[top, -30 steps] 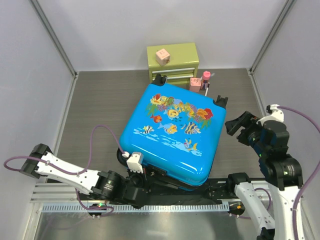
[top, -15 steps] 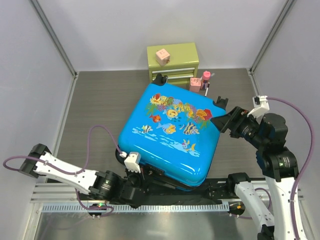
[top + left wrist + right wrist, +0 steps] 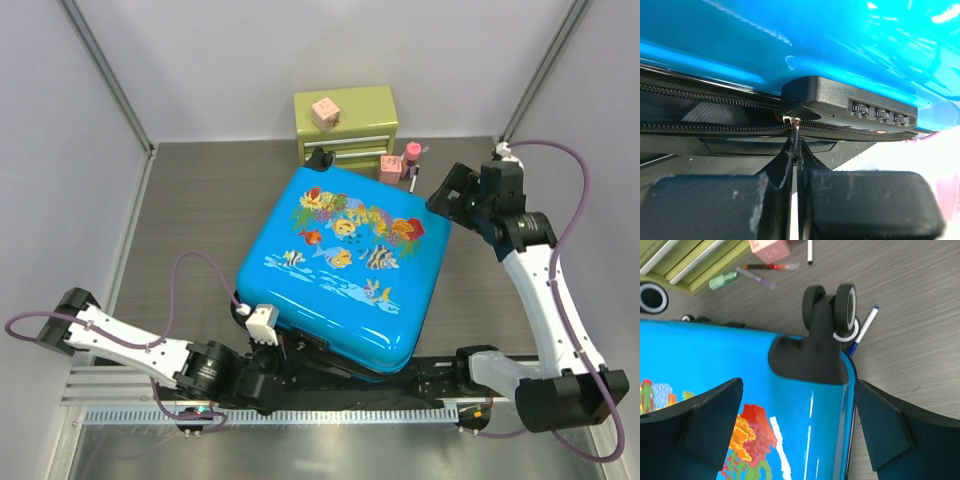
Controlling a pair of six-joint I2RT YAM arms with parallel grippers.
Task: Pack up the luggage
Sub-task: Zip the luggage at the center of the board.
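The luggage [image 3: 340, 265], a bright blue hard-shell case with fish print, lies printed side up in the middle of the table. My left gripper [image 3: 283, 352] is at its near edge, below the black combination lock [image 3: 850, 102]. There its jaws [image 3: 796, 147] are shut on the thin zipper pull [image 3: 796, 126]. My right gripper [image 3: 452, 192] hovers open over the far right corner. In the right wrist view its fingers [image 3: 702, 422] straddle the blue shell [image 3: 805, 405] without touching it, just short of the black wheel [image 3: 832, 302].
A small green drawer chest [image 3: 345, 122] with a pink block on top stands behind the luggage. Pink items [image 3: 398, 162] lie beside it. A blue pen [image 3: 864, 330], other pens [image 3: 765, 266] and a pink box [image 3: 769, 247] lie on the floor by the wheel.
My right arm has swung from the near right up to the luggage's far right corner, and its jaws have spread wider. The left gripper has stayed shut and shifted slightly left.
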